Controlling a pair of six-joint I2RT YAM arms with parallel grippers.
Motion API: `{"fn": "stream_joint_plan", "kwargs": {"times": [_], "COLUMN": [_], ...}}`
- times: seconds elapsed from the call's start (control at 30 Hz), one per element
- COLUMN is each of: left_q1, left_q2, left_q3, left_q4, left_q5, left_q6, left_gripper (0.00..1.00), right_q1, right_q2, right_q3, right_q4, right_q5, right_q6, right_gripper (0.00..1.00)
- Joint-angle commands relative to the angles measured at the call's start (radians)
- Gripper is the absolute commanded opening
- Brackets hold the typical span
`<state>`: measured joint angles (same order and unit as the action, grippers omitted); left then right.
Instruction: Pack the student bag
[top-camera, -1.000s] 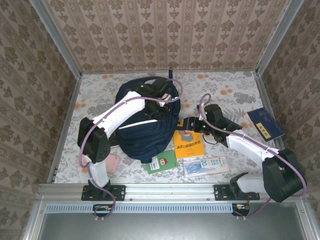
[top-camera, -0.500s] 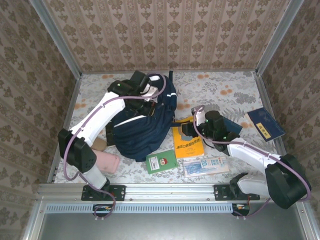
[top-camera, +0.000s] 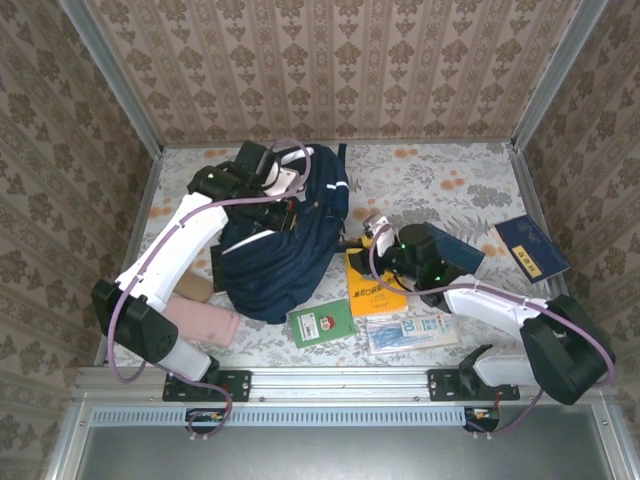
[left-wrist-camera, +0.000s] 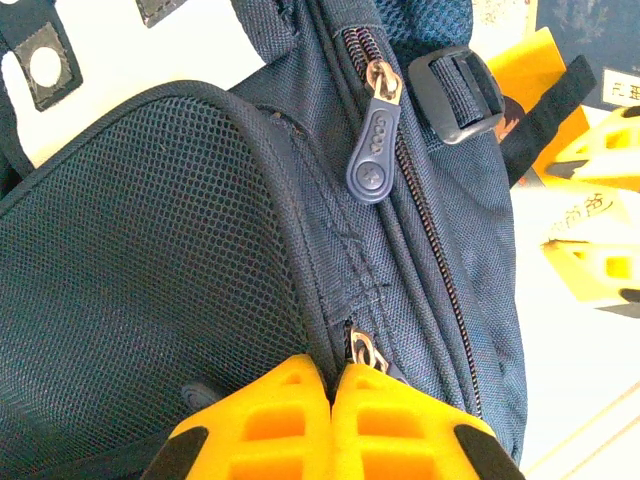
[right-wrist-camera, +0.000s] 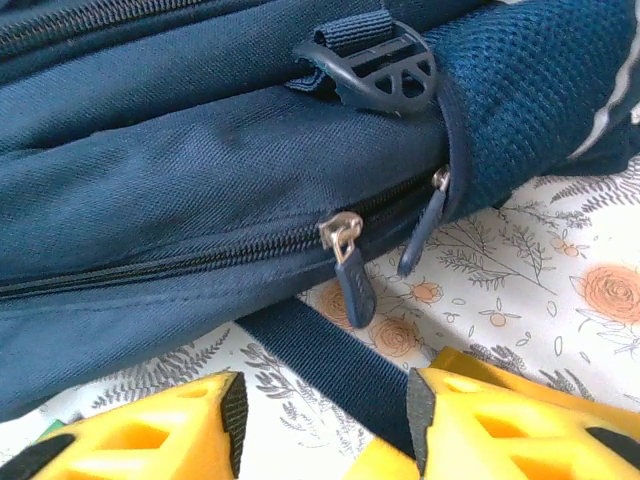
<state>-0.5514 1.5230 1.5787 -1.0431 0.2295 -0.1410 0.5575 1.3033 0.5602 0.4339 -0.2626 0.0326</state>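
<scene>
The large navy-blue fabric backpack (top-camera: 285, 255) lies left of centre on the floral counter (top-camera: 450, 175). The left hand (left-wrist-camera: 330, 385) is fully closed against it, fingertips (left-wrist-camera: 280, 410) meeting at a metal zipper slider (left-wrist-camera: 362, 352). The right hand (right-wrist-camera: 325, 400), partly open and empty, faces the bag's zippered edge, a dark strap (right-wrist-camera: 300, 345) between its jaws.

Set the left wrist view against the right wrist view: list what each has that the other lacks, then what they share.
Left wrist, not right wrist: an oval zipper pull, a white patch, and the left hand shut just below a metal zipper slider.
Right wrist, not left wrist: the flowers on the table cover seen clearly.
Both: the student bag, its navy fabric and zippers seen close up, the right hand open, and a dark strap.
</scene>
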Motion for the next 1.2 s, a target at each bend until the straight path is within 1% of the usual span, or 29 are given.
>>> {"fn": "stream_joint_plan", "kwargs": {"times": [0.0,0.1,0.23,0.4,0.57,0.73,0.9,0.93,1.0,1.07,1.17], "left_q1": [0.015,0.021,0.025,0.031,0.033,0.034,0.034,0.034,0.034,0.034,0.035], "left_q2": [-0.057,-0.059,-0.063,-0.069,-0.076,-0.08,-0.08,-0.08,-0.077,-0.074,-0.066], "left_q3": [0.011,0.017,0.017,0.01,0.001,-0.011,-0.021,-0.024,-0.025,-0.026,-0.026], "left_q4": [0.069,0.07,0.072,0.075,0.08,0.087,0.095,0.098,0.099,0.103,0.108], "left_q5": [0.044,0.052,0.056,0.065,0.071,0.08,0.085,0.085,0.082,0.082,0.081], "left_q6": [0.003,-0.003,-0.01,-0.012,-0.014,-0.02,-0.026,-0.026,-0.029,-0.032,-0.031], "left_gripper": [0.0,0.0,0.0,0.0,0.0,0.0,0.0,0.0,0.0,0.0,0.0], "right_q1": [0.005,0.007,0.008,0.012,0.012,0.013,0.016,0.018,0.019,0.022,0.028], "right_q2": [0.067,0.126,0.157,0.185,0.212,0.232,0.238,0.242,0.242,0.237,0.219], "right_q3": [0.063,0.074,0.069,0.07,0.092,0.117,0.133,0.137,0.139,0.142,0.139], "right_q4": [0.061,0.084,0.11,0.108,0.118,0.124,0.128,0.125,0.119,0.104,0.076], "right_q5": [-0.033,-0.073,-0.076,-0.067,-0.047,-0.03,-0.018,-0.02,-0.026,-0.028,-0.031], "right_q6": [-0.09,-0.122,-0.146,-0.197,-0.219,-0.217,-0.212,-0.212,-0.212,-0.213,-0.221], "right_gripper": [0.39,0.39,0.42,0.43,0.42,0.42,0.39,0.37,0.29,0.18,0.08]}}
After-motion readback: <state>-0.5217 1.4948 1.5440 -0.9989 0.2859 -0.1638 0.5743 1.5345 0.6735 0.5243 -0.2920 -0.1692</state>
